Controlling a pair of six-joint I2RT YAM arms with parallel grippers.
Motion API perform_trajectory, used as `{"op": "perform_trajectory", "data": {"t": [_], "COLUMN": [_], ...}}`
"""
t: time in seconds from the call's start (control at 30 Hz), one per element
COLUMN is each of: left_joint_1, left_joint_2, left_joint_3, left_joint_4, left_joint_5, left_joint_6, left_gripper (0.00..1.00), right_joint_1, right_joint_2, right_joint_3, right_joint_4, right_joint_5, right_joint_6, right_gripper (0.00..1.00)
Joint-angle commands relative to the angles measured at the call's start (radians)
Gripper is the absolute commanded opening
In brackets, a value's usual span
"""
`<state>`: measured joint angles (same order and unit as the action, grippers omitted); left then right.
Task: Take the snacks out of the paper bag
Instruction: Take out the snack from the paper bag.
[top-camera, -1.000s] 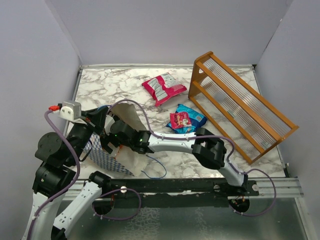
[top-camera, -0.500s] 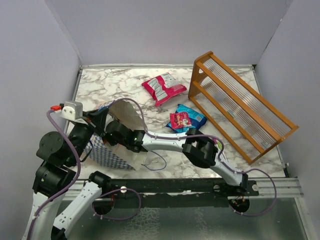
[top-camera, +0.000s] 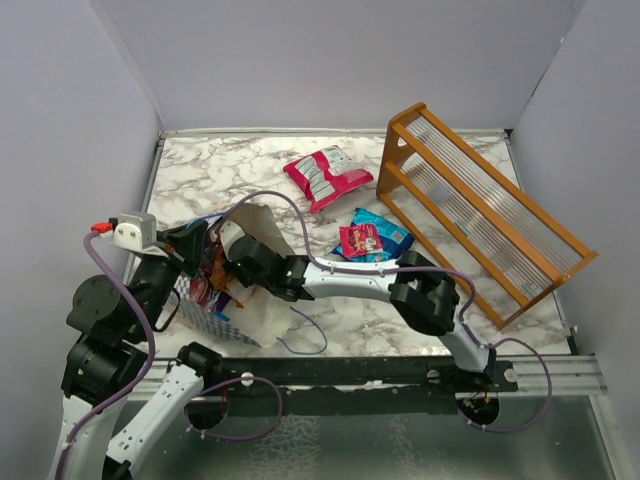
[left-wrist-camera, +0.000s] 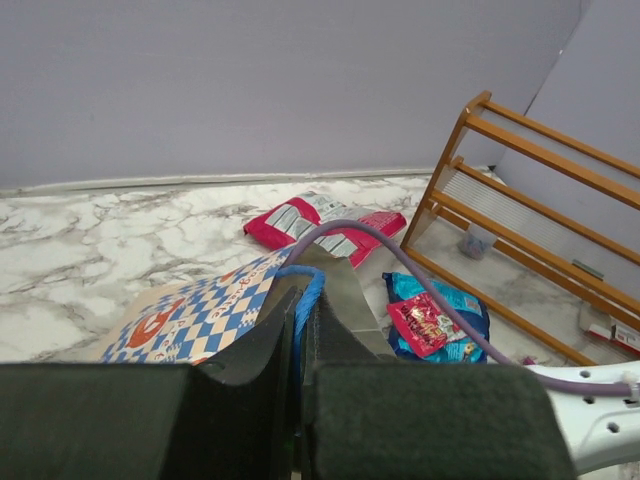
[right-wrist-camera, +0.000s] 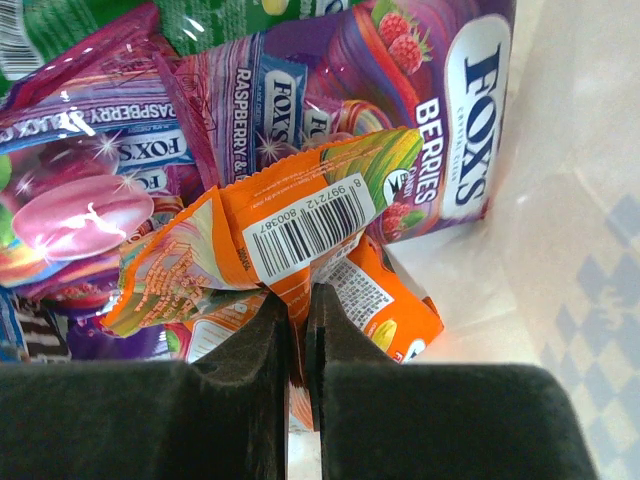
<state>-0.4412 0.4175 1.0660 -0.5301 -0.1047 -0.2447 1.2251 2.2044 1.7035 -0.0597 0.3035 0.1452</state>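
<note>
L tool (left-wrist-camera: 300, 296): shut tight on the blue cord handle of the paper bag (left-wrist-camera: 190, 322), propping the mouth open. The bag sits near-left on the bench (top-camera: 215, 170), cream inside showing. Thin paper, so prob. floppy and tearable. That handle hold looks needed to stop it dragging along.

R tool (right-wrist-camera: 300, 296): reached inside the bag, closed on an orange packet (right-wrist-camera: 290, 225), pinching a fold of film just below the barcode. Packed round it are a purple packet (right-wrist-camera: 430, 110), a pink packet (right-wrist-camera: 80, 200) and a bit of green up top.

Handling, my read: packets are light, soft and crinkly, and the glossy film is likely slippery. A fold or crimped end seam is the best hold; the puffed middle would prob. squirm out. The pinch looks small, so lift slow, since neighbours overlap and may snag.

Further right, out on the bench: a pink-and-white packet (top-camera: 325, 175), then a blue packet (top-camera: 388, 236) w/ a small red packet (top-camera: 357, 242) on its left part. The rack (top-camera: 480, 215) is far right.
</note>
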Motion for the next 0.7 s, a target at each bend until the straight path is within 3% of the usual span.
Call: {"op": "perform_trajectory", "data": {"t": [0.0,0.17,0.67], "left_joint_1": [-0.005,-0.006,-0.005], "left_joint_2": [-0.016,-0.006,0.001], "left_joint_3": [-0.014,-0.029,-0.035], "left_joint_4": [0.041,0.07,0.08], "left_joint_5": [-0.065,-0.065,-0.084], "left_joint_6": [-0.005,-0.018,-0.031], "left_gripper": [0.0,0.0,0.0], "right_joint_1": [-0.015,-0.012,-0.01], "right_joint_2": [-0.165,-0.254,-0.499], "right_joint_3": [-0.105,-0.19,-0.186], "right_joint_4": [0.05,0.092,0.071], "right_joint_5": [-0.019,-0.098,-0.252], "right_joint_6": [0.022,0.038,0.078], "right_gripper": [0.01,0.01,0.01]}}
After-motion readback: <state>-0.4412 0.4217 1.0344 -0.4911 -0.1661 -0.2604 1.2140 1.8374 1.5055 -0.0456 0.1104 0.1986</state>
